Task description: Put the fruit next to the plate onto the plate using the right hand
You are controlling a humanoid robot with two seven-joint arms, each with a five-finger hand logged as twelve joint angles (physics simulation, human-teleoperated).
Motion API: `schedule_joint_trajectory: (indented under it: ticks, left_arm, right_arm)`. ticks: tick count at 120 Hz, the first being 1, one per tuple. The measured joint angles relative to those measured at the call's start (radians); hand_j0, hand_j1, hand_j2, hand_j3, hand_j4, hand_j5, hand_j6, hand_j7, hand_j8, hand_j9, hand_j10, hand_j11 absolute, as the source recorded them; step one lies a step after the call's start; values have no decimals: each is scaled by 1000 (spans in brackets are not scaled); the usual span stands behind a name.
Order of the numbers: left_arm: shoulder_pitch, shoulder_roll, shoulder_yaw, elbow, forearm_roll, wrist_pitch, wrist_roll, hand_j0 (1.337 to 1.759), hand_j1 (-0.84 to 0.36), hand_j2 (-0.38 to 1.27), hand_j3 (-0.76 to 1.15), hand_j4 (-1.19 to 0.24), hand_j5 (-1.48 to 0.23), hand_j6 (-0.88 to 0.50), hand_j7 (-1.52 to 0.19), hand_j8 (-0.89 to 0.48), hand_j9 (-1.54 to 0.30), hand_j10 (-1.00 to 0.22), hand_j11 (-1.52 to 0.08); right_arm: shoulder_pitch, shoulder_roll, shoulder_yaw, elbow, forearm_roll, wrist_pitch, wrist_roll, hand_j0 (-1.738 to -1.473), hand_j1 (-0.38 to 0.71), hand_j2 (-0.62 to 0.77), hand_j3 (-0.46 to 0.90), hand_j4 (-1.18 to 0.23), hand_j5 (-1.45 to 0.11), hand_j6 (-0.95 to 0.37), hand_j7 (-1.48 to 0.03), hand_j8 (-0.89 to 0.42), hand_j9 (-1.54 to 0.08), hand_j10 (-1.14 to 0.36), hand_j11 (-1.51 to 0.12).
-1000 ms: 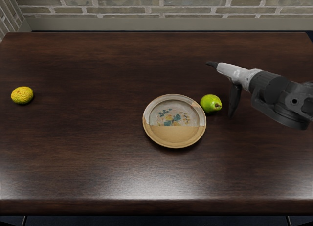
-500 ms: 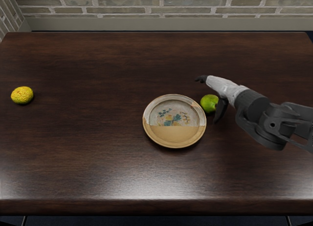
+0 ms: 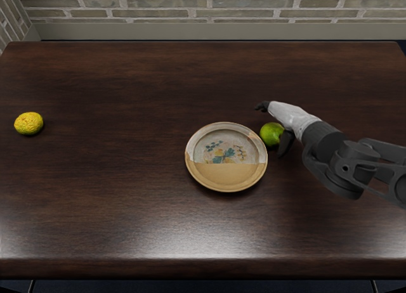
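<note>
Fingers of the right hand spread and only partly curled. One dark tip reaches past the far side of the green fruit; the thumb hangs at its near right edge. They bracket the fruit but have not closed on it. No firm hold shows.

Sweep, left to right:

- Far left of the table: a yellow fruit, knobbly skin, alone and well apart from everything else. Not the one meant, since it lies nowhere near the plate.
- Centre: the plate, round, tan rim, painted flower motif on the upper half. Nothing lies on it.
- Just beside the plate's right rim: the green fruit, resting on the table top, close to the rim or touching it; can't tell which from this angle.
- Right: the hand over that fruit, its forearm running off toward the right edge. Left arm not in view.

Progress, as judged: the reach looks finished and the hand is set for the grasp. Everything else remains to be done: closing on the fruit, lifting it, carrying it the short way left over the rim, setting it down and letting go.

Obstacles: none between fruit and plate. The raised rim is the only thing to clear. The fruit is round, so it may roll if nudged before the grip is firm, and may roll again once set on the plate.

Beyond the far edge: a grey ledge and a brick wall, out of the way.
</note>
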Motion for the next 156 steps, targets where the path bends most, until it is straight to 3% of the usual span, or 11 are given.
schedule_joint_trajectory:
  ticks: [41,76,106,120,133,156]
  left_arm:
    - [0,0,0,0,0,0,0,1658,328,4,0,-18,-23,-18,-23,-18,-23,-18,-23]
    - [0,0,0,0,0,0,0,1658,328,4,0,-18,-23,-18,-23,-18,-23,-18,-23]
    - [0,0,0,0,0,0,0,1658,328,4,0,-18,-23,-18,-23,-18,-23,-18,-23]
    - [0,0,0,0,0,0,0,1658,328,4,0,-18,-23,-18,-23,-18,-23,-18,-23]
    - [0,0,0,0,0,0,0,1658,328,4,0,-18,-23,-18,-23,-18,-23,-18,-23]
    - [0,0,0,0,0,0,0,1658,328,4,0,-18,-23,-18,-23,-18,-23,-18,-23]
  right_arm:
    - [-8,25,0,-48,-3,-2,0,-1658,-5,-55,0,-291,-375,-293,-374,-292,-375,-291,-375]
    - [-9,31,0,-71,-3,-1,0,-1658,156,-82,0,-425,-547,-401,-547,-422,-547,-424,-547]
    - [-14,32,1,-87,-4,0,0,-1652,203,-78,0,-499,-655,-315,-649,-346,-658,-498,-658]
    - [-13,33,3,-99,0,3,0,-1647,224,-70,-1,-451,-750,-287,-708,-311,-739,-528,-741]
    - [-9,32,10,-105,7,7,0,-1648,225,79,0,-489,-818,-299,-779,-328,-808,-574,-810]
    - [2,25,47,-108,35,16,-1,-1650,223,87,1,-460,-906,-270,-846,-289,-893,-536,-894]
